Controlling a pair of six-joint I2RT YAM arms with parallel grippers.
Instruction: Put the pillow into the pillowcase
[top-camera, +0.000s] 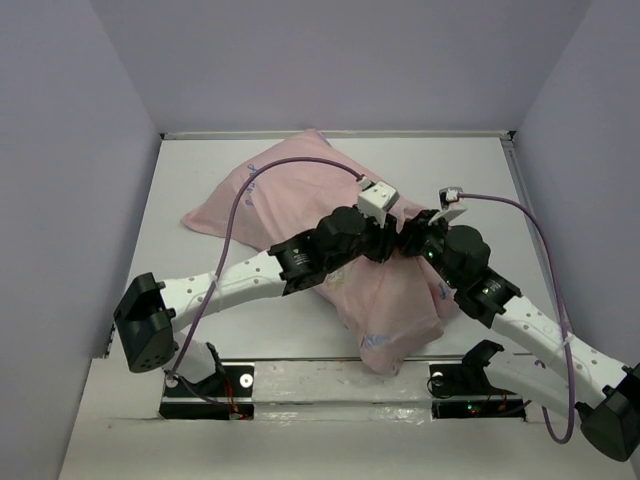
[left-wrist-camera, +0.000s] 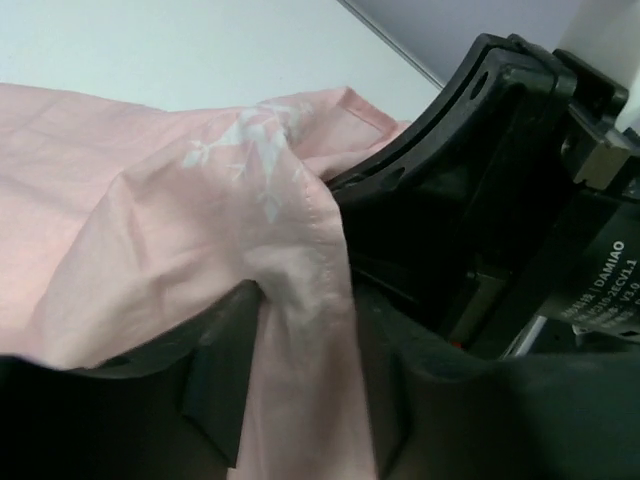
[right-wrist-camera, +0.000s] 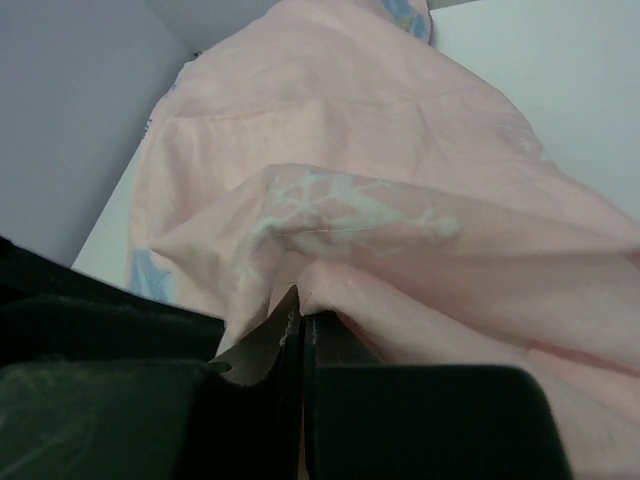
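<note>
Right jaws pinched shut on a fold of the pillowcase; left jaws part open, a hem fold hanging loose between the fingers.
Near end of the pink case lies by the table edge between the two bases. Left arm and right arm reach in high from either side, wrists meeting over the case's middle, close together. Beyond them the case lies plump, slanting to the far left. Purple cable loops over it.
</note>
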